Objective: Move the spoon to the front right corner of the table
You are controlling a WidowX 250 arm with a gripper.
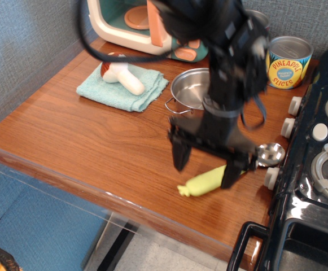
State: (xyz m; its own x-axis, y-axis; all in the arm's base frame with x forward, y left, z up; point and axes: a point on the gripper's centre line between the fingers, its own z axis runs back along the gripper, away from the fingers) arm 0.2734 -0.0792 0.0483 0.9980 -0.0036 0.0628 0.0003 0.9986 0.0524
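1. The spoon (227, 172) lies flat on the counter (84, 141) near its front right corner, just beside the black toy stove (316, 169). Its silver bowl points toward the stove knobs and its pale yellow-green handle angles toward the front edge.
2. The pincer (206, 164) hangs over the handle with its fingers spread and gripping nothing; one finger stands left of the spoon and the other crosses in front of the handle.
3. Since the spoon sits in the named corner with the fingers apart, the placing looks done and only a clear lift away seems to be left.
4. A can (288, 61) at the back right reads "PINEAPPLE SLICES".
5. A mushroom toy (121, 73) rests on a teal cloth (121, 90), well apart from the spoon.
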